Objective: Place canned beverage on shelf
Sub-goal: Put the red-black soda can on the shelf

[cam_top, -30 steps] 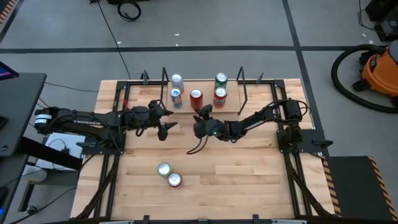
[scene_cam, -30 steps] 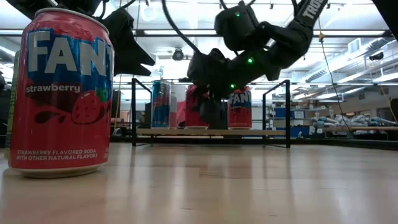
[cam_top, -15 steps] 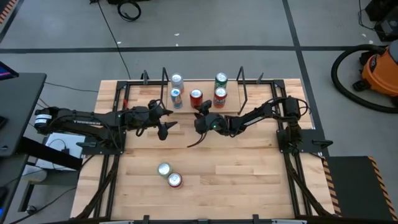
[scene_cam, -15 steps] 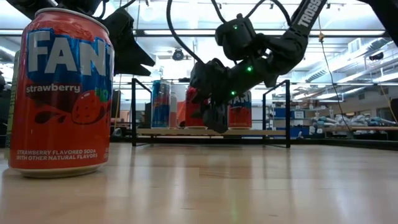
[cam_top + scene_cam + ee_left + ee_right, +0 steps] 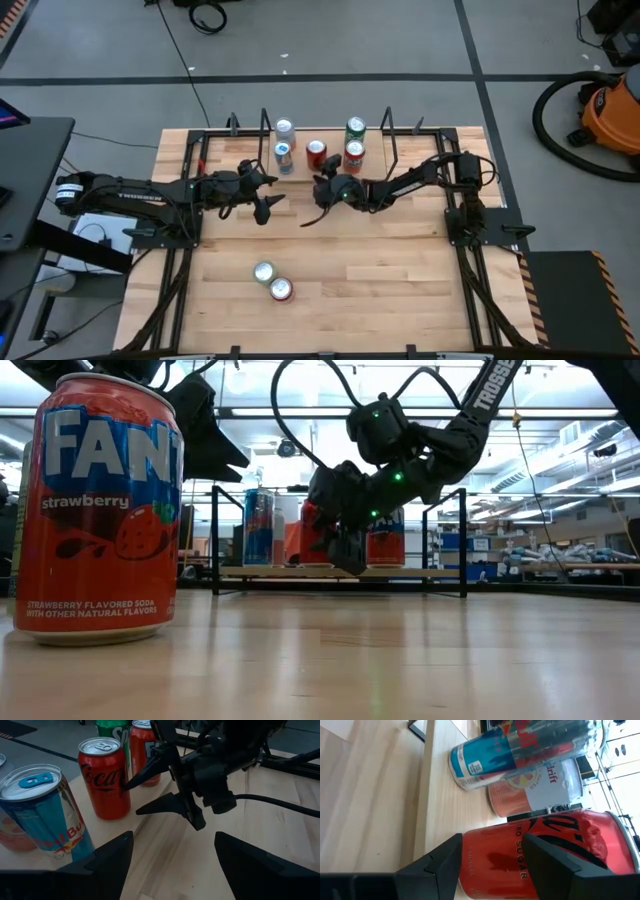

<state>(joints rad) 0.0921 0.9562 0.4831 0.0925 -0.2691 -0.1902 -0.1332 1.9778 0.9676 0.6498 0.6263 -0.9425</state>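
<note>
The shelf (image 5: 318,172) is a low light-wood plank at the table's far middle, with several cans standing on it. Among them is a red Coca-Cola can (image 5: 316,152) (image 5: 104,777) (image 5: 545,852). My right gripper (image 5: 320,184) (image 5: 131,799) (image 5: 492,857) hovers at the shelf's near edge, right in front of that can, its fingers a little apart with nothing between them. My left gripper (image 5: 270,195) (image 5: 172,865) waits open to the left, above the table. Two more cans stand near the front: a silver-topped one (image 5: 264,272) and a strawberry Fanta (image 5: 281,290) (image 5: 100,510). My right gripper comes level from the table's right side. One fingertip (image 5: 129,784) stands at the Coca-Cola can's side (image 5: 120,782), about halfway up. Whether it touches the can I cannot tell. The can stands upright on the shelf.
Black rod uprights (image 5: 265,128) (image 5: 390,140) stand at both ends of the shelf. Also on the shelf are a blue can (image 5: 284,157), a can behind it (image 5: 284,128), a green can (image 5: 355,127) and a red Fanta (image 5: 353,155). Bare tabletop (image 5: 400,280) lies at the near right.
My right gripper has swung toward the table's far edge and slightly down. It has closed in on the shelf and the Coca-Cola can, and its finger gap is unchanged.
</note>
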